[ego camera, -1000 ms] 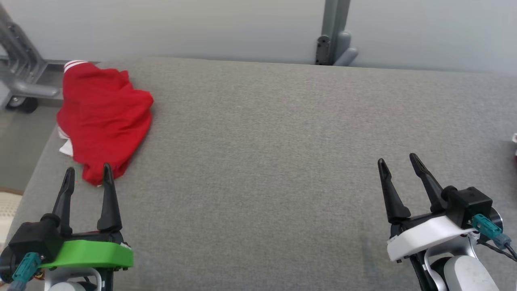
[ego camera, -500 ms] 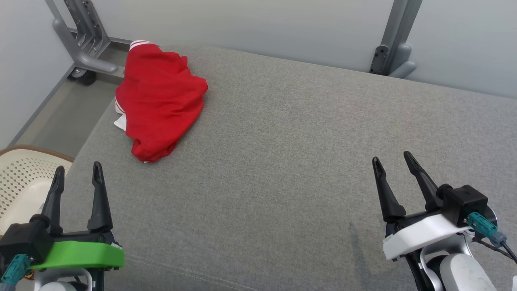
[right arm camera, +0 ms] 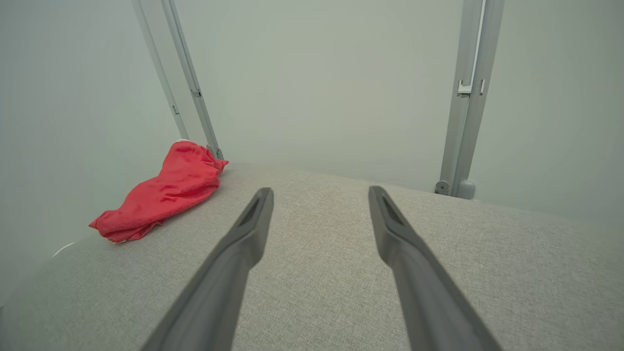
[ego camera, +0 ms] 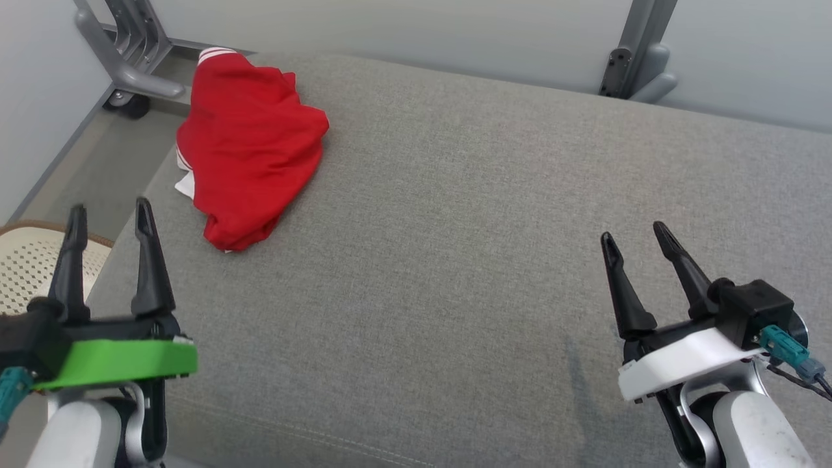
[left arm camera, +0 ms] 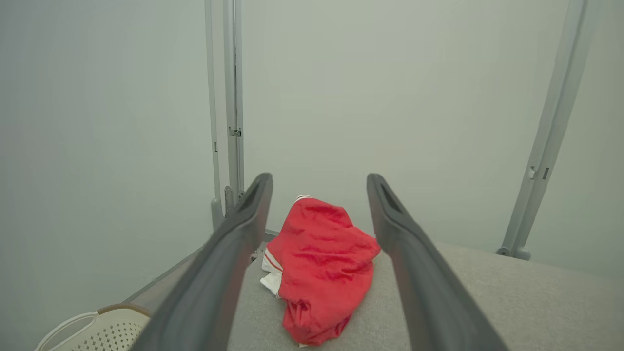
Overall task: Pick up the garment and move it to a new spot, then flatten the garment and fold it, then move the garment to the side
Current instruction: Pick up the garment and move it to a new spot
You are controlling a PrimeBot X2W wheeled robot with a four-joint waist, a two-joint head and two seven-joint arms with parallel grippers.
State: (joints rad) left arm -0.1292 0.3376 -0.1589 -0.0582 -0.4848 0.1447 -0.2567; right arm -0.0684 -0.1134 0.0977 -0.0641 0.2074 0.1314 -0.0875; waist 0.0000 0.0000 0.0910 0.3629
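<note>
**Head view.**
- Garment: red with white trim, a crumpled heap at 11 o'clock, on the far left corner of the grey pad.
- My left pincer: at 8 o'clock, jaws spread wide, nothing between them. It is well short of the garment, which lies toward its 1 o'clock.
- My right pincer: at 4 o'clock, jaws spread wide, empty. It hangs over bare pad, well apart from the garment.
- Basket: pale and perforated, at 9 o'clock, off the pad and just beside my left pincer.

**Left wrist view.**
- Garment: at 6 o'clock, framed between my two fingers and ahead of their tips, untouched.
- Basket: at 7 o'clock.

**Right wrist view.**
- Garment: at 9 o'clock, bunched near the pad's far edge.
- Right pincer: only grey pad lies ahead of the tips.

**Progress, as I judge it.**
- Done: nothing. The garment is not yet lifted, flattened or folded.
- Left: grasp and lift it, carry it to a new spot, flatten it, fold it, then move it to the side.
- My left pincer is the nearer one for the first grasp.
</note>
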